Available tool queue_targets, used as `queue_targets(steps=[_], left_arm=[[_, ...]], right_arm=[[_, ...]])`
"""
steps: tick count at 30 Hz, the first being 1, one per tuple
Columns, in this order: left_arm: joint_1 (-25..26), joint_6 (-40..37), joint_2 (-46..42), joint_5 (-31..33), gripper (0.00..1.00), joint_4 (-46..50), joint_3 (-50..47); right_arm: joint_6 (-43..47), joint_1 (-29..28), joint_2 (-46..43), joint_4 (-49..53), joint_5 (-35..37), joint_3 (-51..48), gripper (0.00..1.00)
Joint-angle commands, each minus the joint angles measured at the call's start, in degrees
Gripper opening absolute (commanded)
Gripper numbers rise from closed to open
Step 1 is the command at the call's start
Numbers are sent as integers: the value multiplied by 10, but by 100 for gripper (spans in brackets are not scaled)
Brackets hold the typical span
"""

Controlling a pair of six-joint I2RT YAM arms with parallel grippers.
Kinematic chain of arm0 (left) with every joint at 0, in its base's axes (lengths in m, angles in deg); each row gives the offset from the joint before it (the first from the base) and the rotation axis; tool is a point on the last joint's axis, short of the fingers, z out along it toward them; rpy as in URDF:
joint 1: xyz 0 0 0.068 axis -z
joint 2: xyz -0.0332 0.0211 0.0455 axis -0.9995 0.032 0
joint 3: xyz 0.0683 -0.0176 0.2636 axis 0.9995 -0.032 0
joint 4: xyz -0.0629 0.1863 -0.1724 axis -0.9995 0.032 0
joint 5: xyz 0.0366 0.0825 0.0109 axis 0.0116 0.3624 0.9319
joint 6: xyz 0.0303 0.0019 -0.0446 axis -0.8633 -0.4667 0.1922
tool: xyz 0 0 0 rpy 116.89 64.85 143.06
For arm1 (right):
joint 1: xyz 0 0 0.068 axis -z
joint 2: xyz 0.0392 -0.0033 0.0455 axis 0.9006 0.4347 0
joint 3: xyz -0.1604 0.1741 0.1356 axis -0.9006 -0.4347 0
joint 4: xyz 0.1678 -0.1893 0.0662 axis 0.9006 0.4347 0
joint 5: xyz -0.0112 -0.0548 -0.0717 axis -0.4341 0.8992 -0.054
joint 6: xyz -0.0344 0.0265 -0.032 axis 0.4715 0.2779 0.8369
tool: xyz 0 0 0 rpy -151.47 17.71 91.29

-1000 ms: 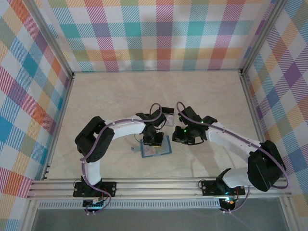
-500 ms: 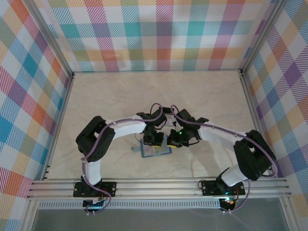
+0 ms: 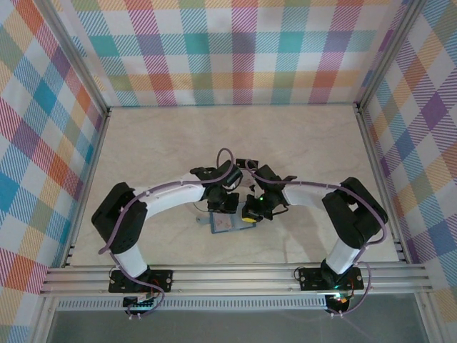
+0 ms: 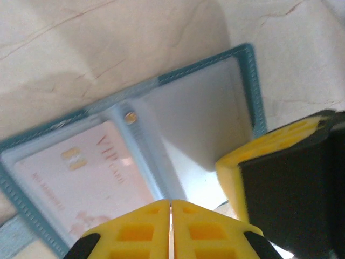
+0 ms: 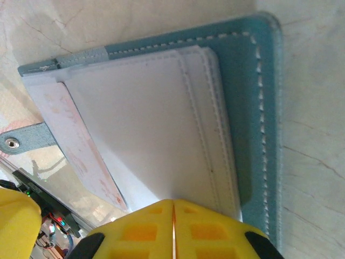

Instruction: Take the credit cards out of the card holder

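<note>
Pressing on the card holder (image 3: 226, 227), spread open at lower centre of the top view, seemingly to pin it flat. With left gripper (image 4: 171, 210) clenched empty beside a slotted credit card (image 4: 81, 178); right gripper (image 5: 173, 210) likewise clenched, tips at the white pockets (image 5: 161, 124).

A pale marbled table (image 3: 178, 143) lies between bright checked walls (image 3: 243, 50), with an aluminium rail (image 3: 235, 279) along its near edge.

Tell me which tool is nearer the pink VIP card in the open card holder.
Left. The left tool, shut, sits right next to the VIP card; the right tool, also shut, is over the card holder's other page.
</note>
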Motion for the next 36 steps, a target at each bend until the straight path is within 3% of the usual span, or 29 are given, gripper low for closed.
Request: queue_targets(steps=[1,17,36], left_arm=[[-23,12,-31,14,10,24,-35],[-81,21,-72,-47,9,-40,-146],[-89,3,-25,-40,9,-43,-152]], right_arm=[[4,-8,13,-7,-19,28,12],[23,-31,78,21,-40,115,18],[54,-44,118,35,-36,131,21]])
